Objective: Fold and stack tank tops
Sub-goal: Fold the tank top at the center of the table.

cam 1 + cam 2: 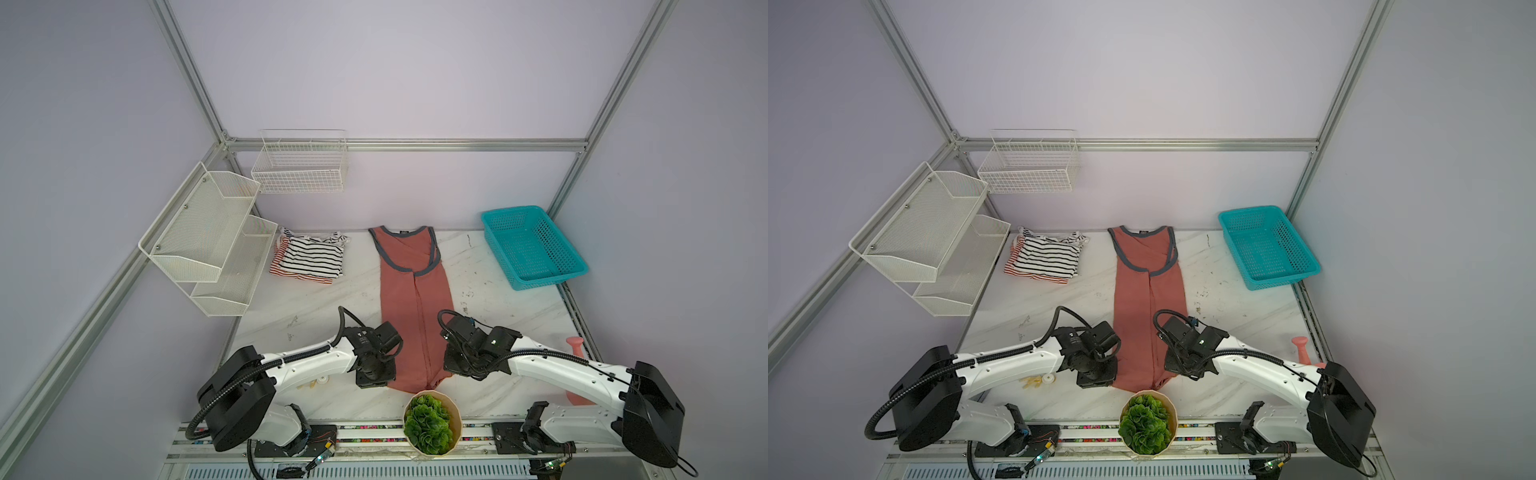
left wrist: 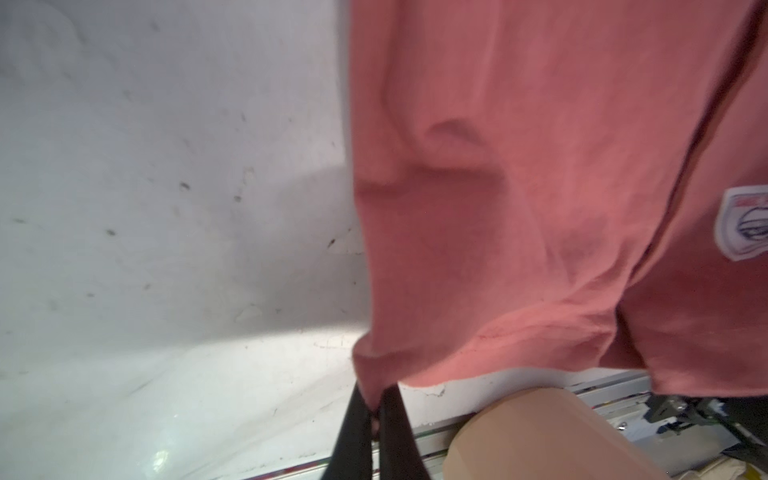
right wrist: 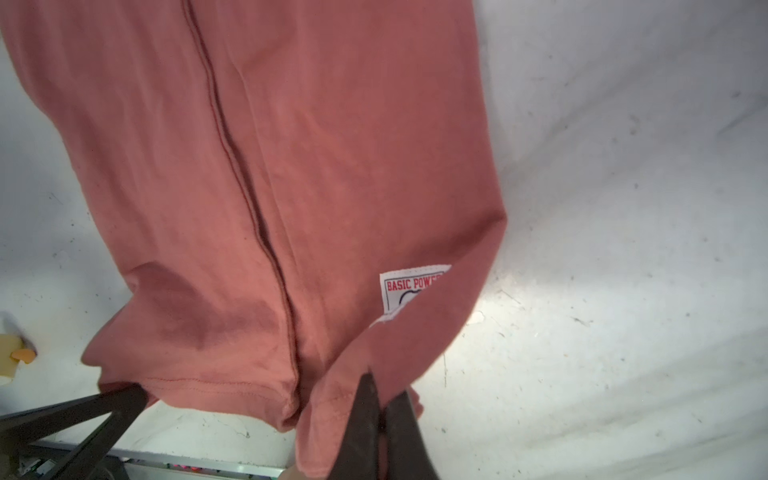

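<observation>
Left wrist view: left hand (image 2: 375, 405) pinches dusty-red tank top (image 2: 498, 208) at hem.

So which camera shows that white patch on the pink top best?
The right wrist view: the patch is close and sharp enough to read red lettering, though a fold hides part. The left wrist view catches it at the picture's edge, blurred. In both top views it cannot be seen.

Two glossy white moulded arms: left arm (image 1: 316, 368) lower left of the frame, right arm (image 1: 548, 372) lower right. Capped with bulky matte black joint housings (image 1: 237, 399). Trailed by ribbed black cable conduit (image 1: 544, 353). Dotted with small dark screw holes. One green lamp (image 1: 493, 342) on the right wrist. Tapered black fingers on left gripper (image 2: 376, 397) and right gripper (image 3: 382, 399).
</observation>
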You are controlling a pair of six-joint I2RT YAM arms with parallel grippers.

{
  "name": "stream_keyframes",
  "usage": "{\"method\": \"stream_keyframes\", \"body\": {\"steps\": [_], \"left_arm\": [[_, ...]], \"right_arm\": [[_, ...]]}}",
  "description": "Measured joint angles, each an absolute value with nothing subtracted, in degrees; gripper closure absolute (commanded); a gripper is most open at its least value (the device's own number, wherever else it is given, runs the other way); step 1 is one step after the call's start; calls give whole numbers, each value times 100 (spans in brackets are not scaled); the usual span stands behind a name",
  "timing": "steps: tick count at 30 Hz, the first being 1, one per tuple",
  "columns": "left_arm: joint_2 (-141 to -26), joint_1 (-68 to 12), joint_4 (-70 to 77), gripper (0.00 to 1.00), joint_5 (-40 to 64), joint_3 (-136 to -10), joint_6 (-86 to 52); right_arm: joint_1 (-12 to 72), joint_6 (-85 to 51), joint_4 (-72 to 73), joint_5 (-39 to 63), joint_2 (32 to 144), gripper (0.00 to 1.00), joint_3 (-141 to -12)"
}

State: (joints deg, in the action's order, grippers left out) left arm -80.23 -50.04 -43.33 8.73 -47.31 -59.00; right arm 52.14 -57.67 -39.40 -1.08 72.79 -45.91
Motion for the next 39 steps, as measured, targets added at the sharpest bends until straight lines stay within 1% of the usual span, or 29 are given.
{"method": "stream_keyframes", "body": {"steps": [7,15,27,39], "left_arm": [[-8029,-4504,-4462,100,768,-5323,-5579],[-8527,-4045,-4611,100,768,-5892,-5083],[-9262,-3400,-4751,100,851,-7081,-4431],[-10101,-2781,-4899,100,1026,-8204,-3839]], "right_arm": [[5085,-5533,-3966,-405,7743,100,-5087],[4414,-4917,-3924,-668,8003,100,-5763],[3498,-3929,-3527,-646,8864,100,-6346],[2810,-3282,-2899,-340,9981,100,-7419]]}}
